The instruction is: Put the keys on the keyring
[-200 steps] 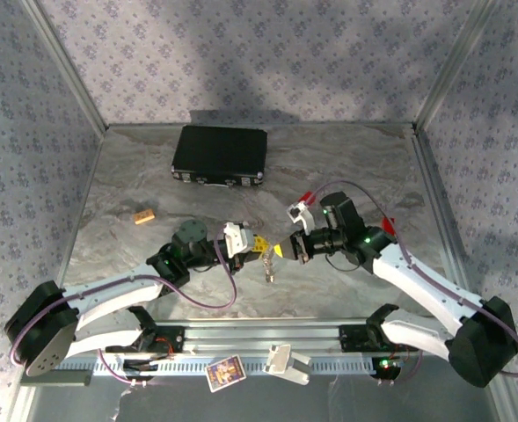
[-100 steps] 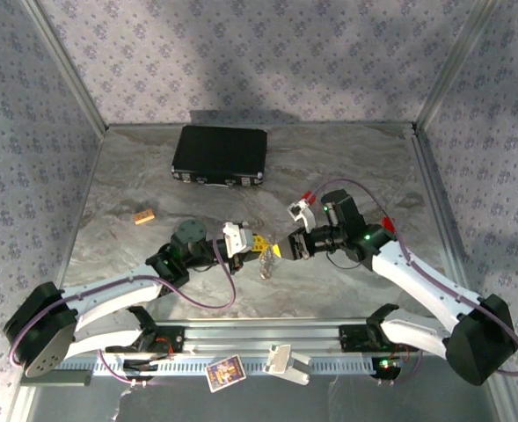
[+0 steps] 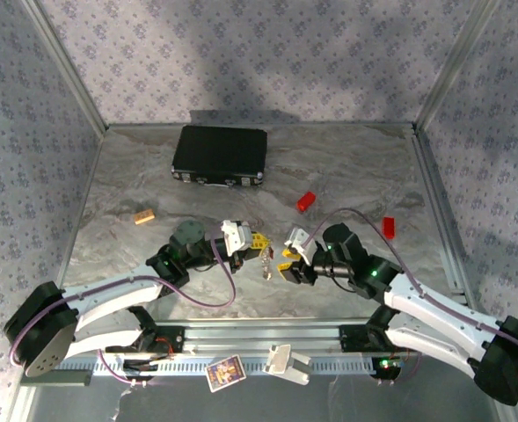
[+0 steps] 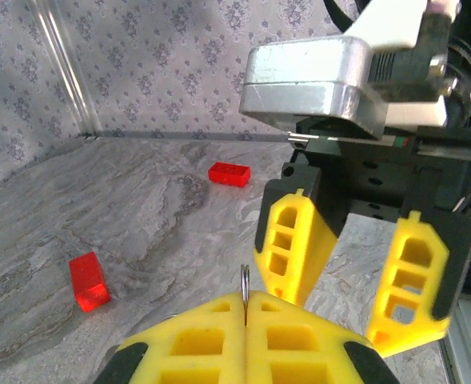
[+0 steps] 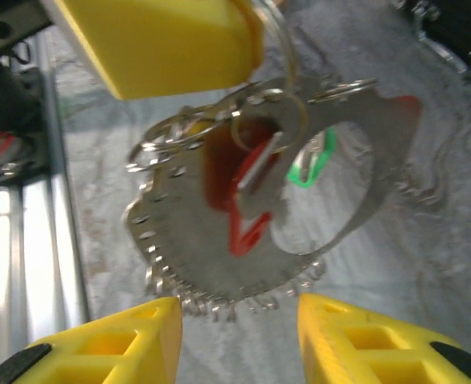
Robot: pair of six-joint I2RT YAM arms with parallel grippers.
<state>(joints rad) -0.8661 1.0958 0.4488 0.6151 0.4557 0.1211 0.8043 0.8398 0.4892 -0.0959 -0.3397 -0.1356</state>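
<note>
Your left gripper (image 4: 245,308) has its yellow fingers pressed together on the thin edge of a split ring, so it is pinching the keyring (image 5: 171,256) at the very top. The rest hangs free below it, above the table (image 3: 346,167), between the two arms. Your right gripper (image 5: 239,308) faces it just beside, its fingers spread wide and holding nothing. In the right wrist view the silvery chain and curved band dangle with the red key (image 5: 247,204) and the green key (image 5: 315,160) among the loops. The view is too blurred to tell whether either is truly threaded. Expect it all to be light, loose and slick: thin metal that swings and twists at a touch. Take a key by its plastic head, not the blade, and close gently. Two red blocks (image 4: 229,174) (image 4: 87,282) lie well apart on the table.
</note>
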